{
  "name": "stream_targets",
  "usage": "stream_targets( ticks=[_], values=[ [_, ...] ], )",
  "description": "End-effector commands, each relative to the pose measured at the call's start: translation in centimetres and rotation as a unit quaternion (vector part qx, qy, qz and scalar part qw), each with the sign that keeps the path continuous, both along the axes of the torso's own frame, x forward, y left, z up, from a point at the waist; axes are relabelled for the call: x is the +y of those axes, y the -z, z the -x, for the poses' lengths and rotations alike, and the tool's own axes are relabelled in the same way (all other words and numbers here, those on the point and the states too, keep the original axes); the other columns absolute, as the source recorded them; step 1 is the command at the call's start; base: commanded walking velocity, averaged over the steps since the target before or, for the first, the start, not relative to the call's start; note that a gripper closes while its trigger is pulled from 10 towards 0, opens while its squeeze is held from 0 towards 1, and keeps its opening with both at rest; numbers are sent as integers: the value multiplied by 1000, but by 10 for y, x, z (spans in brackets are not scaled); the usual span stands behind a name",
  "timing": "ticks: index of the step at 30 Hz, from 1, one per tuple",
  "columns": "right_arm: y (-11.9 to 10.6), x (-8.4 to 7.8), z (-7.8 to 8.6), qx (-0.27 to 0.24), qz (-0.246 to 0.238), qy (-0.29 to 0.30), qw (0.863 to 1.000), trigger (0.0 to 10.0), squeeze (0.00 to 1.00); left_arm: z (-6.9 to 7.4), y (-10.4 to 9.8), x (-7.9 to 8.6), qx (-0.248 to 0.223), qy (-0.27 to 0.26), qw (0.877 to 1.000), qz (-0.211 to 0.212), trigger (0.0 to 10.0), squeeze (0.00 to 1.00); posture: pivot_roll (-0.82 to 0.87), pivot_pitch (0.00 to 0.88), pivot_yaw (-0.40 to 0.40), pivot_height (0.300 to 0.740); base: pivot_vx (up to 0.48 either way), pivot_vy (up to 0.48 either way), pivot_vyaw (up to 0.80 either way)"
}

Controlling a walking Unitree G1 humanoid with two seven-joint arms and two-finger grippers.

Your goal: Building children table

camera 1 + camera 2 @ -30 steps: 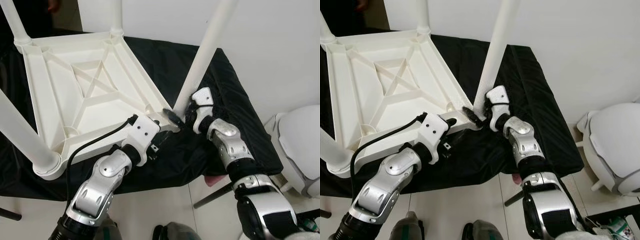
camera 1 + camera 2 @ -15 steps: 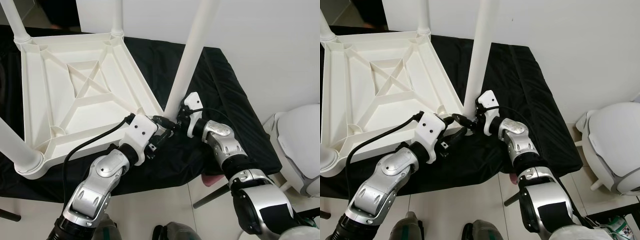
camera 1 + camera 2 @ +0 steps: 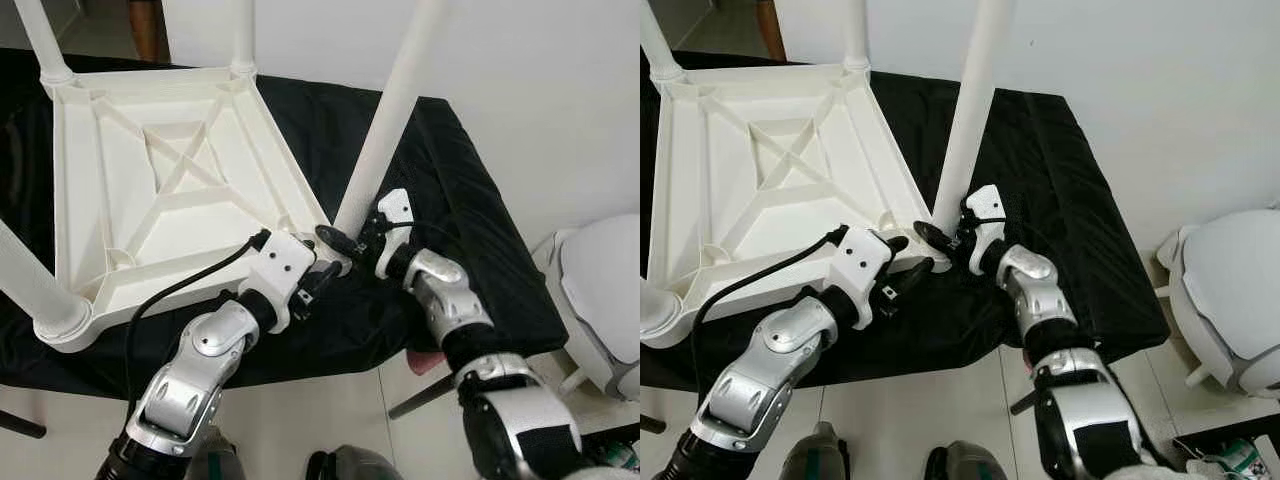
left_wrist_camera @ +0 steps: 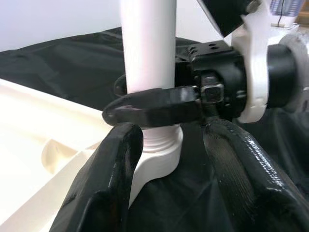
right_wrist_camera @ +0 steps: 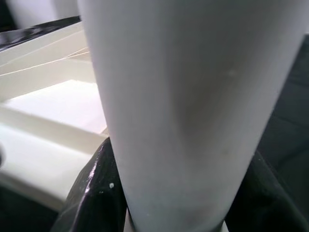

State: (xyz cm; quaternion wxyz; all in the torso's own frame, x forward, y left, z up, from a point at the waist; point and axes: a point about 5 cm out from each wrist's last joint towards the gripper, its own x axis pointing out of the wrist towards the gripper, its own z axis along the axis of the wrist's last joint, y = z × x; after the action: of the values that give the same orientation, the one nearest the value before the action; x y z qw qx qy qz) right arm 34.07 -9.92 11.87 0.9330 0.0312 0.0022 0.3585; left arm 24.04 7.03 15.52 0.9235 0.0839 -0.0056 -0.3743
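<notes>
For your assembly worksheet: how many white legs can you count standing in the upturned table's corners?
4. Near-right leg clamped by the right gripper; far-right leg; far-left leg; near-left leg. None looks hidden.

Smooth white plastic table point(image 3: 150, 190) with ribs underneath, smooth matt white plastic leg point(image 3: 385, 130), crinkly black cloth point(image 3: 470, 230) with a soft shine, shiny silver metal arms, glossy black fingers point(image 4: 116, 193)
</notes>
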Motion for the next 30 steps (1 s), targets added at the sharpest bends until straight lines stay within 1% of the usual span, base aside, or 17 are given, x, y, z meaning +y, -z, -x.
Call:
stream_targets(
  ticks=[1, 4, 8, 9, 10, 11, 15, 18, 19, 20, 23, 25, 26, 27, 28, 29, 30],
  values=[
    [7, -10, 0, 31, -20, 65, 997, 0, 0, 2, 1, -4, 8, 20, 1000, 1, 10000, 0, 20, 16, -102, 740, 0, 0, 0],
    [8, -11, 1, 36, -21, 104, 994, 0, 0, 2, 1, -5, 9, 22, 1000, 1, 10000, 0, 18, 11, -104, 740, 0, 0, 0],
    [10, -16, 4, 27, 9, 202, 979, 0, 0, 3, 2, -6, 10, 24, 1000, 0, 10000, 0, 15, 6, -106, 740, 0, 0, 0],
    [13, -16, 8, 27, 24, 256, 966, 0, 0, 3, 2, -7, 10, 27, 1000, 0, 10000, 0, 14, 5, -106, 740, 0, 0, 0],
    [13, -16, 8, 27, 24, 256, 966, 0, 0, 3, 2, -7, 10, 27, 1000, 0, 10000, 0, 14, 5, -106, 740, 0, 0, 0],
    [14, -14, 13, 30, 24, 291, 956, 0, 0, 3, 3, -7, 11, 28, 1000, 0, 10000, 0, 13, 2, -108, 740, 0, 0, 0],
    [14, -8, 23, 35, 29, 319, 947, 0, 0, 4, 3, -9, 11, 31, 999, 0, 10000, 0, 13, 0, -111, 740, 0, 0, 0],
    [12, -6, 27, 34, 19, 311, 950, 0, 0, 6, 4, -9, 13, 33, 999, 1, 10000, 0, 11, 0, -114, 740, 0, 0, 0],
    [10, -5, 28, 24, 28, 302, 953, 471, 0, 6, 4, -9, 13, 34, 999, -1, 10000, 0, 14, 0, -116, 740, 0, 0, 0],
    [11, 0, 27, 22, 44, 289, 956, 10000, 0, 5, 4, -9, 12, 32, 999, 0, 10000, 0, 17, 0, -116, 740, 0, 0, 0],
    [12, 5, 27, 13, 67, 280, 957, 10000, 0, 5, 4, -8, 11, 31, 999, 1, 10000, 0, 18, 0, -117, 740, 0, 0, 0],
    [12, 7, 28, 36, 14, 241, 970, 10000, 0, 5, 4, -9, 11, 30, 999, 0, 10000, 0, 20, 0, -121, 740, 0, 0, 0],
    [12, 7, 28, 36, 14, 241, 970, 10000, 0, 5, 4, -9, 11, 30, 999, 0, 10000, 0, 20, 0, -121, 740, 0, 0, 0],
    [8, 5, 26, 29, -3, 231, 972, 10000, 180, 5, 4, -9, 10, 30, 999, 0, 10000, 0, 20, 0, -121, 740, 0, 0, 0],
    [8, 5, 26, 29, -3, 231, 972, 10000, 180, 5, 4, -9, 10, 30, 999, 0, 10000, 0, 20, 0, -121, 740, 0, 0, 0],
    [5, 2, 22, 33, -18, 226, 973, 10000, 1000, 5, 4, -8, 10, 29, 1000, -1, 10000, 0, 25, 0, -125, 740, 0, 0, 0],
    [0, -4, 15, 24, -18, 227, 973, 10000, 1000, 5, 4, -8, 10, 28, 1000, -1, 10000, 0, 25, 0, -125, 740, 0, 0, 0]
  ],
)
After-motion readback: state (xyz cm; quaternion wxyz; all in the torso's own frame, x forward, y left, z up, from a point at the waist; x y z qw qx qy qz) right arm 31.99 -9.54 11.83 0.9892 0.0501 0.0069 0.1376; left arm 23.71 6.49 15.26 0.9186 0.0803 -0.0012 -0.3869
